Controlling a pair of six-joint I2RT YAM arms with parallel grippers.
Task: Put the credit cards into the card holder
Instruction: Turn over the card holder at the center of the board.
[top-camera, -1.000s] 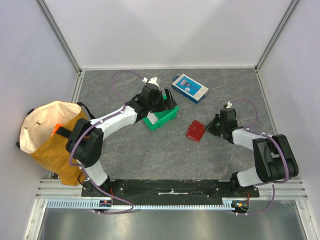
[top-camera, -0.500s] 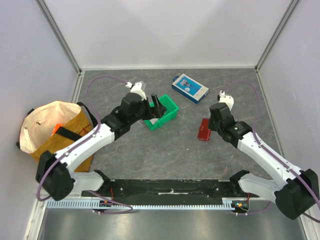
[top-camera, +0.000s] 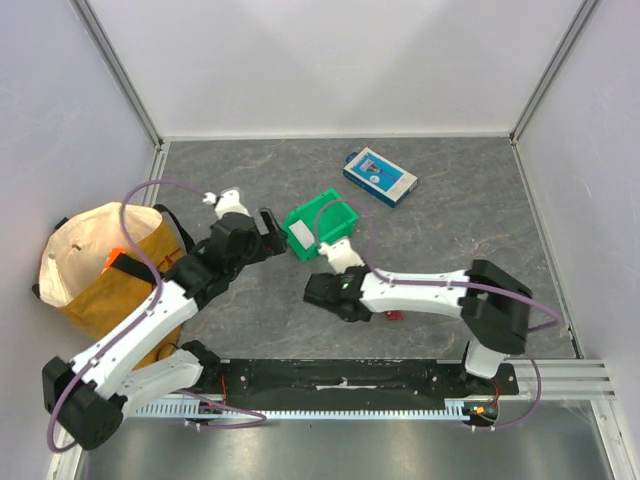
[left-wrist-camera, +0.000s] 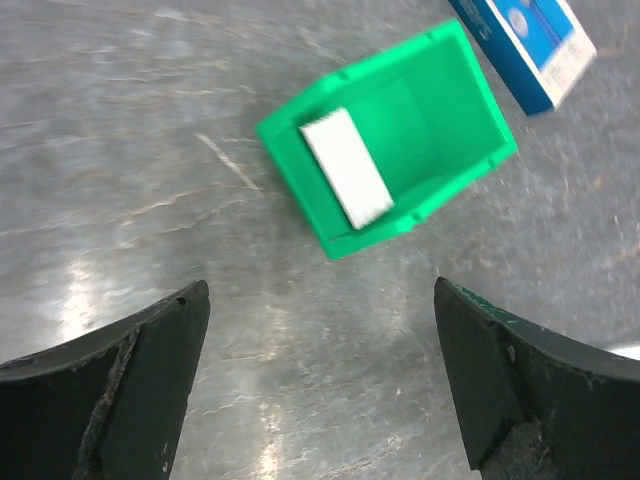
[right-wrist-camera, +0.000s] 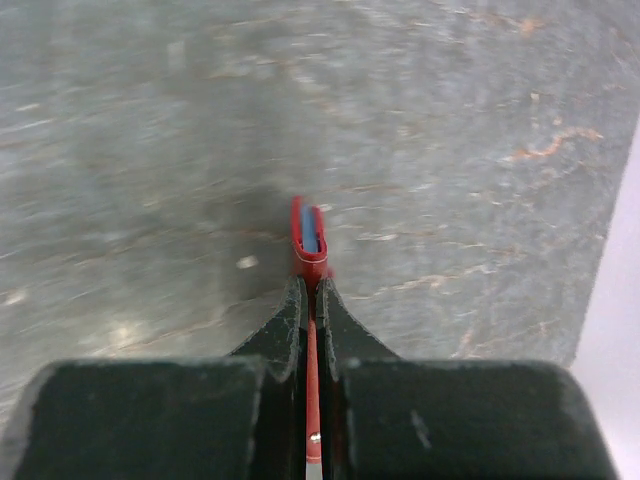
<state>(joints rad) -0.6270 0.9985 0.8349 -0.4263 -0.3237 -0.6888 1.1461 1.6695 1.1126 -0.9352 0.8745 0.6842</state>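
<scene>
right gripper (right-wrist-camera: 308, 285): clenched on the holder, fingers pressed flat against its two faces.
holder (right-wrist-camera: 309, 262): red and seen edge-on, gripped between the right fingers and sticking out past their tips. I cannot tell whether its far end touches the table (right-wrist-camera: 150, 150).
blue card (right-wrist-camera: 309, 233): a thin blue edge shows inside the holder's fold, at the end farthest from the right gripper. It looks like one card already seated.
left gripper (left-wrist-camera: 318, 300): released, jaws spread wide with nothing between them, above bare table.
bin (left-wrist-camera: 455, 130): green, straight ahead of the left gripper, just beyond its fingertips, open side up.
white label (left-wrist-camera: 347, 182): a pale flat rectangle stuck to the bin, at the end nearer the left gripper. It is blurred, so I only judge it to be a label.
other cards: none show in any view. Whether more are already in the holder or hidden somewhere, I cannot tell.
box (top-camera: 380, 177): blue and white, past the bin from the left gripper; not part of the job.
bag (top-camera: 95, 265): tan, behind and outboard of the left arm; something orange shows inside.
done, as judged: the holder is picked up and at least one card seems to be in it.
left, as judged: any card still outside the holder has to go into it. The open left gripper is best placed for that, while the right one keeps the holder steady.
</scene>
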